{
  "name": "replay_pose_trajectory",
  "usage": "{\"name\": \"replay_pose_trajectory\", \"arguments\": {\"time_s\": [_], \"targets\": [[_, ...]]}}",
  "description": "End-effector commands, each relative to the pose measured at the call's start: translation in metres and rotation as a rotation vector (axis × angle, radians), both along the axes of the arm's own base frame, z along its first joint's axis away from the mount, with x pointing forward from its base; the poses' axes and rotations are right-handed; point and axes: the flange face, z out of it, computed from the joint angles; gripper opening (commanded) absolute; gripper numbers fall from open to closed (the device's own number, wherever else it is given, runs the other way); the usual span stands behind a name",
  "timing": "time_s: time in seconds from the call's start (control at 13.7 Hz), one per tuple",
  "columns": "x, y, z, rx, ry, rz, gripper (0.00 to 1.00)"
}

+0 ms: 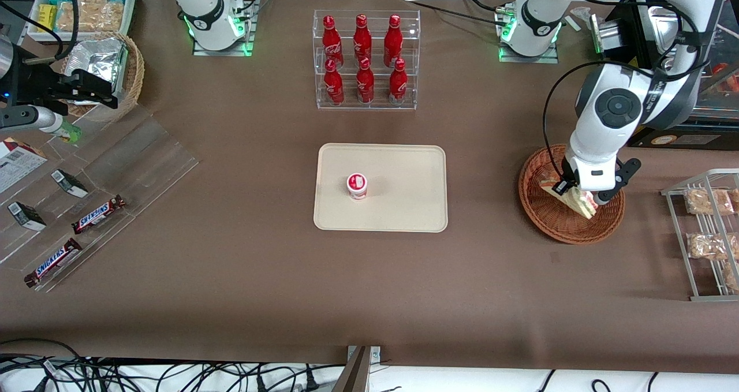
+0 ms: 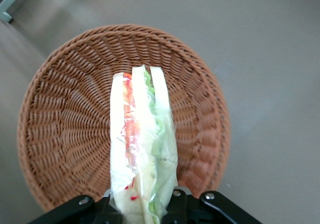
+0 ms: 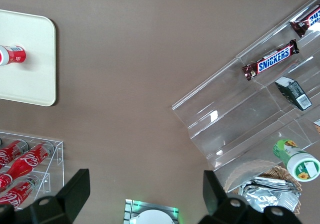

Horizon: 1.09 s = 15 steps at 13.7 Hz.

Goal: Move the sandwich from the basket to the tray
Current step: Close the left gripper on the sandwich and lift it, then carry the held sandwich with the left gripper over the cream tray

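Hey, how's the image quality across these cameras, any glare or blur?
Front view: even light, glints on the red bottles. Left wrist view: the sandwich, clamped in the gripper over the basket, looks overexposed on its pale bread. Right wrist view: glare streaks on the clear acrylic stand.

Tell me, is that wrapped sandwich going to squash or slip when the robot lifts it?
Probably a little of both. The sandwich is soft bread in clear shiny wrap, so it may dent and slide. The gripper, over the basket, has its jaws shut on one end, so the free end could sag. It looks light.
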Motion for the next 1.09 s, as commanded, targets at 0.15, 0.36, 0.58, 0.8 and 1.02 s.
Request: {"name": "replay_pose_trajectory", "arguments": {"time_s": [0.15,0.36,0.58,0.8,1.02], "targets": [[0.033,-0.006,0.090,-0.062,0.079,-0.051,0.00],[0.038,-0.026,0.136,-0.102,0.100,-0.123,0.00],[0.034,-0.053,0.169,-0.135,0.141,-0.299,0.00],[0.023,-0.105,0.174,-0.149,0.149,-0.553,0.00],[0.017,-0.156,0.169,-0.210,0.118,-0.825,0.00]]}}
